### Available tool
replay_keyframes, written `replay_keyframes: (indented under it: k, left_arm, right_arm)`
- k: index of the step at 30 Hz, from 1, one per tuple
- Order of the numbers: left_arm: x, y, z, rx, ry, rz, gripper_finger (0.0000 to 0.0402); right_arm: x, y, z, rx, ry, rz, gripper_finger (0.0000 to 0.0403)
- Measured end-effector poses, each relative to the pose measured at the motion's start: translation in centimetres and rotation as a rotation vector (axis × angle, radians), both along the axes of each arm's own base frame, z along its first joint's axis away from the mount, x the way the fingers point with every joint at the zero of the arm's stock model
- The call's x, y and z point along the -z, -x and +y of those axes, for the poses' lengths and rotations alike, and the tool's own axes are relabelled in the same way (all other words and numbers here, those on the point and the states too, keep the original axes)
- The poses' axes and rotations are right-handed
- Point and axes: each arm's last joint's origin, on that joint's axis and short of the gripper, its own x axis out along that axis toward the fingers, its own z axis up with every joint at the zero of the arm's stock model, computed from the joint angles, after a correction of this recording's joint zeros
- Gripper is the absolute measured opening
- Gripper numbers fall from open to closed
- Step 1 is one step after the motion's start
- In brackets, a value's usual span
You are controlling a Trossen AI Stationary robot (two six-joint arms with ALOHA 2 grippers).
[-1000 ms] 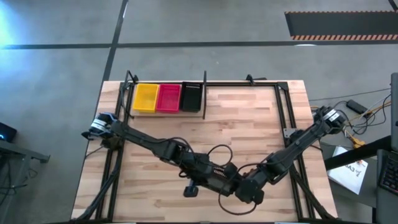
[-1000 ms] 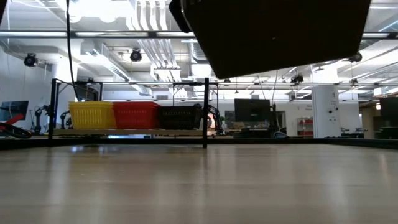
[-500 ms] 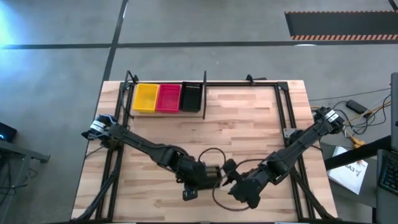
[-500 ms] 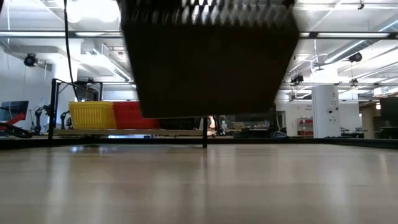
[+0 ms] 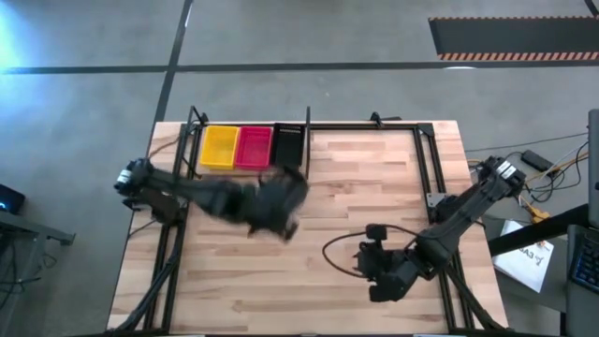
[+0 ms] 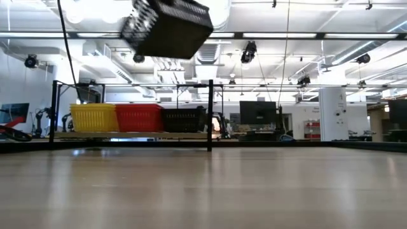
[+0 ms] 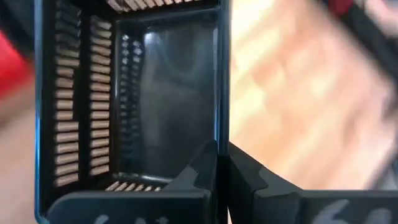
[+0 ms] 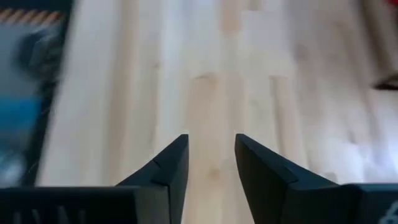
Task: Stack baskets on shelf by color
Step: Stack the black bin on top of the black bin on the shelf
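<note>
Baskets of perforated plastic sit three abreast on the light wooden shelf (image 5: 251,168) with thin black metal rods, at the worktop's far left corner: a yellow basket (image 5: 220,147), a pinkish-red basket (image 5: 253,147) and a black basket (image 5: 287,145), touching side to side. A fourth, black mesh-sided basket (image 6: 167,27) hangs in the air, tilted, just in front of the shelf's black end. The left gripper (image 7: 222,163) carries it: its two dark fingers (image 7: 198,168) are nearly closed, pinching one wall of that basket between them. The left arm reaches from the worktop's left edge toward the shelf and shows blurred from above, so its exact pose is hard to read. The right gripper (image 8: 211,162) is well above the butcher-block worktop (image 5: 374,197), over the front part a little right of the middle, its fingers (image 8: 169,163) parted with only bare wood between them, holding nothing. The right arm bends in from the right edge, a black cable (image 5: 342,248) looping beside it. No writing is legible.
</note>
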Motion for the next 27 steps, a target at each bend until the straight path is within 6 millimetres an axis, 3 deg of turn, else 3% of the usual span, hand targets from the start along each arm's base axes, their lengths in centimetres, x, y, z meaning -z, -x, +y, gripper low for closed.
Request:
replay_keyframes:
  k: [5, 9, 13, 17, 27]
  left_arm:
    - [-0.8, -1.0, 6.8, -0.143, -0.054, 0.006, 0.0]
    - [0.6, -1.3, 13.0, -0.288, -0.081, 0.076, 0.0]
    - [1.5, -1.5, 17.7, -0.414, -0.076, 0.076, 0.0]
    - [2.0, -2.8, 19.9, -0.429, -0.04, -0.011, 0.0]
    - [5.3, -5.1, 20.8, -0.452, -0.011, 0.046, 0.0]
  right_arm:
    - [1.7, -0.2, 1.1, 0.111, -0.037, -0.142, 0.0099]
    - [1.8, -0.2, 1.8, 0.099, -0.08, -0.182, 0.0083]
    - [1.8, 0.0, 2.1, 0.112, -0.106, -0.185, 0.0067]
    - [1.8, 0.1, 2.2, 0.131, -0.129, -0.187, 0.0054]
    - [1.8, 0.2, 2.2, 0.127, -0.123, -0.184, 0.0043]
